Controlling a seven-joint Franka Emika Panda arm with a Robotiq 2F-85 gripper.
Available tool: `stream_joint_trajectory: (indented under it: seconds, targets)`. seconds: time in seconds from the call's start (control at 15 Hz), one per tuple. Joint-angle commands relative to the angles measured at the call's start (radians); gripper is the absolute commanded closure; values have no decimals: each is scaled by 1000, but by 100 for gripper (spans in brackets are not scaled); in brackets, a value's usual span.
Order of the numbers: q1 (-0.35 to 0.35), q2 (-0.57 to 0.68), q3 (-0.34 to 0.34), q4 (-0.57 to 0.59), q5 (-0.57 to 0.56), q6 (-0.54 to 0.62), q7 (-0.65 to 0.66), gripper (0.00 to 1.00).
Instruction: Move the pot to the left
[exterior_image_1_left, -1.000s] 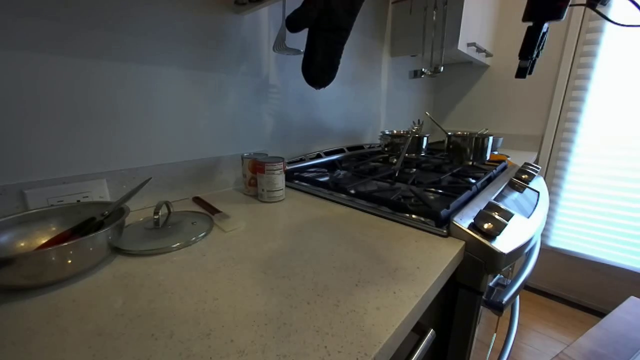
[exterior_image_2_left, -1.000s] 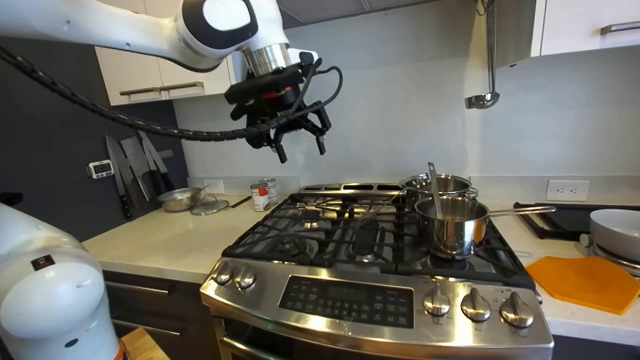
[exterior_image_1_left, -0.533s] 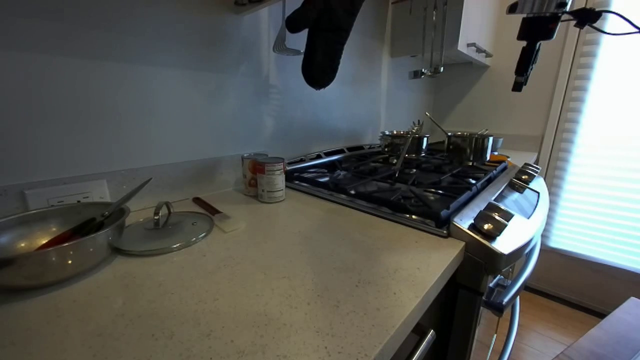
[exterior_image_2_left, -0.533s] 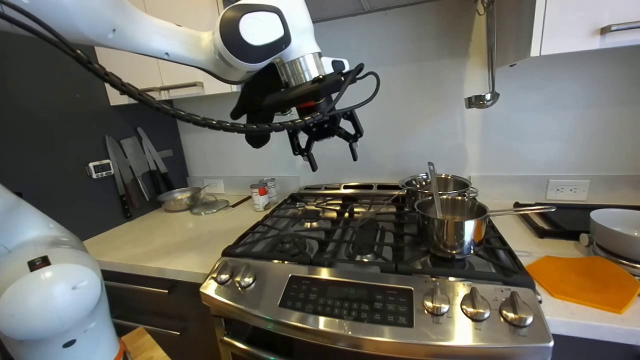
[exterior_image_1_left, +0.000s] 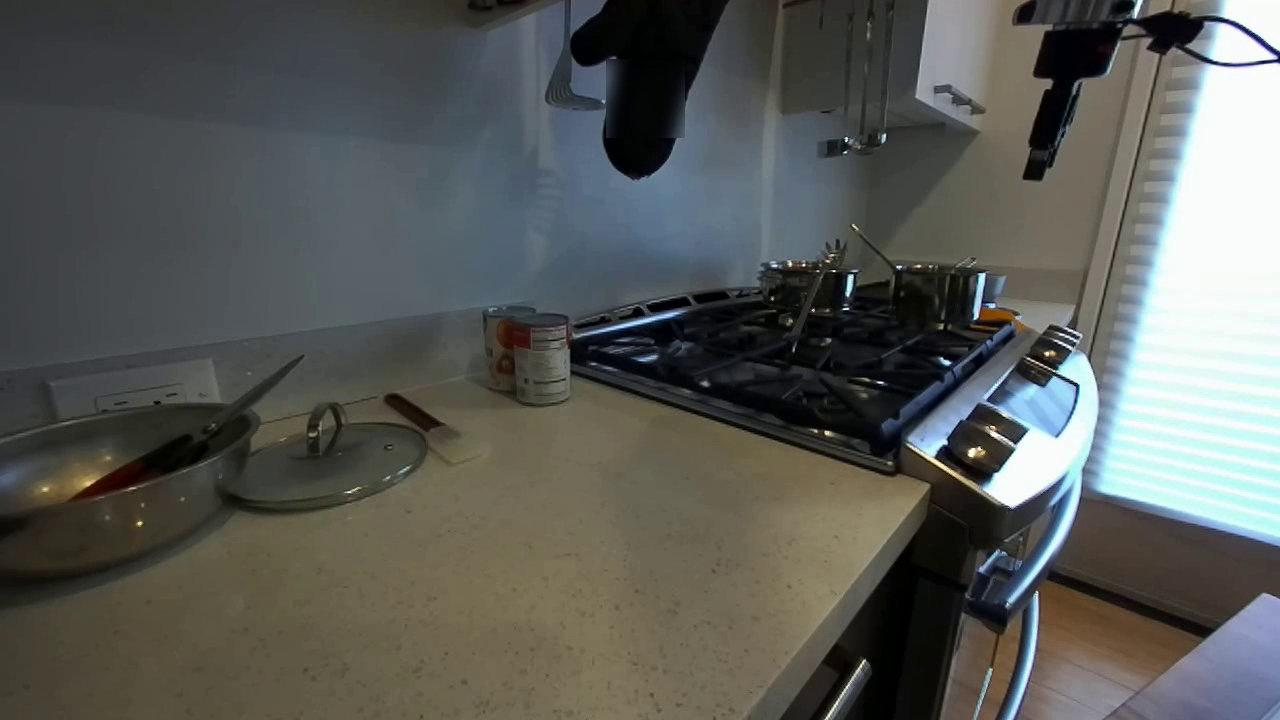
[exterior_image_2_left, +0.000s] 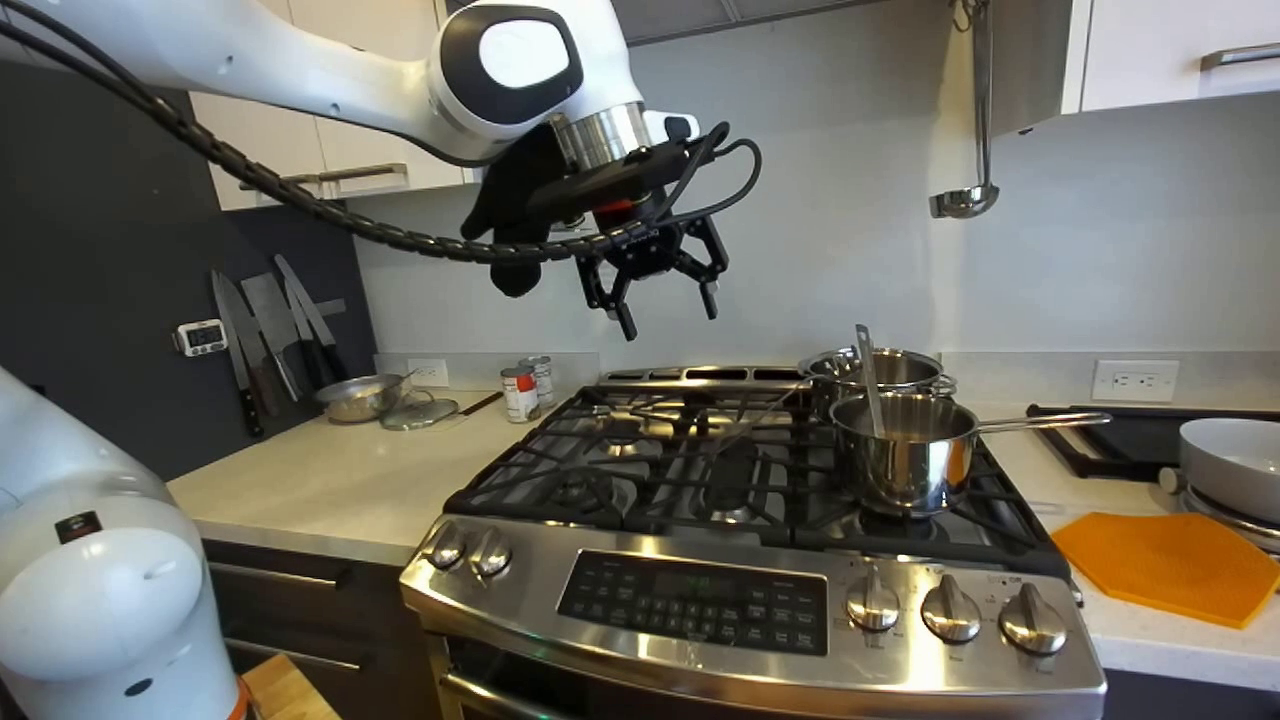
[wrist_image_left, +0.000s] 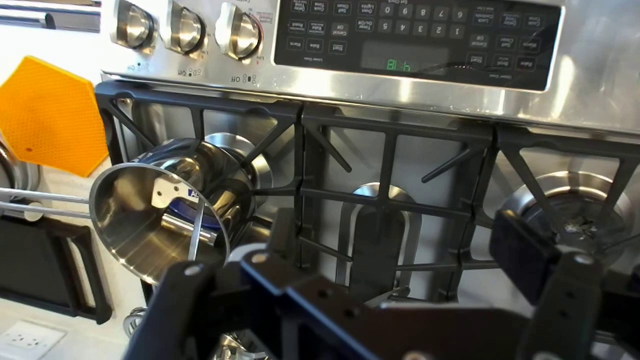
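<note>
Oven control panel (wrist_image_left: 545, 75), upside down in wrist view: keypad (wrist_image_left: 422, 20) digits 0 through 9; keys (wrist_image_left: 338, 48) marked "Bake", "Warm", "Start", "Cook Time", "Self Clean", "Oven Lights"; captions "Lower Oven", "Upper Oven". Clock display (wrist_image_left: 405, 56), green digits: apparently 4:18, turned upright. Steel fascia (wrist_image_left: 350, 87), beside burner knob (wrist_image_left: 237, 32): "Off". Blue patch (wrist_image_left: 194, 193) inside saucepan (wrist_image_left: 125, 215): pale letters, seemingly "AC", remainder hidden. Front tin can (exterior_image_1_left: 543, 360), in both exterior views: print too small to read. Timer (exterior_image_2_left: 204, 338) on dark wall (exterior_image_2_left: 100, 300), in exterior view: digits illegible.
</note>
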Motion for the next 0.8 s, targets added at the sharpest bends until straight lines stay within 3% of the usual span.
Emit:
stream_joint_trajectory:
  seconds: [0.0, 0.47, 0.73]
  targets:
    - [-33, 36, 11, 30, 43, -1, -41, 0]
    - [-57, 227, -63, 191, 157, 13, -259, 0]
    - [-92, 355, -30, 265, 265, 17, -247, 0]
